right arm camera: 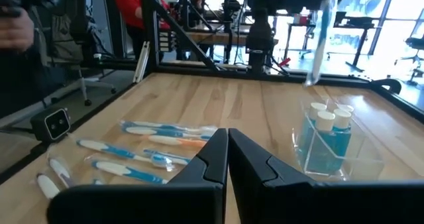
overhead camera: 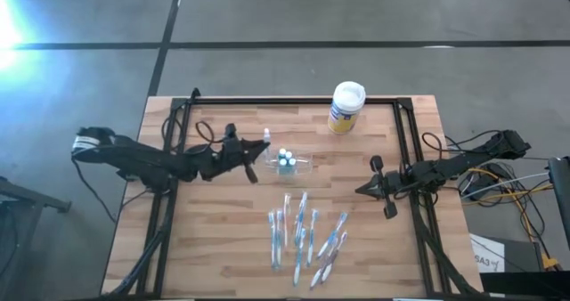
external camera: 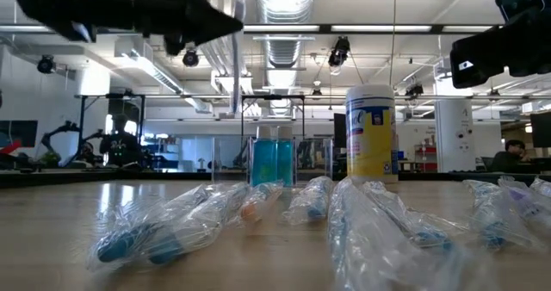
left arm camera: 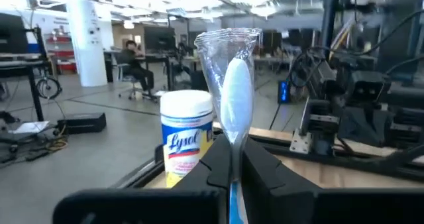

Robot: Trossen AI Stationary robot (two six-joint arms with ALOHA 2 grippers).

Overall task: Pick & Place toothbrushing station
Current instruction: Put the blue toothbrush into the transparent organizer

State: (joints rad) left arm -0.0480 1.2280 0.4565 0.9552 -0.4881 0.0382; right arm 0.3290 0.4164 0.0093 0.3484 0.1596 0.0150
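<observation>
The clear holder (overhead camera: 291,161) stands near the middle of the wooden table (overhead camera: 223,239), with small blue bottles with white caps inside it (right arm camera: 324,139). The left gripper (overhead camera: 260,147) hangs above the table just beside the holder, on its left in the high view, and is not touching it. Its fingers (left arm camera: 265,171) are pinched tight on a wrapped toothbrush (left arm camera: 235,98), which stands upright out of the grip with its white head inside clear wrapping.

The right gripper (overhead camera: 363,191) sits over the right part of the table, well apart from the holder, its fingers (right arm camera: 205,159) pressed together on nothing. From its wrist view the holder lies ahead and to one side of the closed fingers.

A loose group of wrapped toothbrushes (overhead camera: 305,237) lies on the table nearer the front edge than the holder. A yellow wipes canister with a white lid (overhead camera: 346,108) stands toward the back edge, apart from the holder.
</observation>
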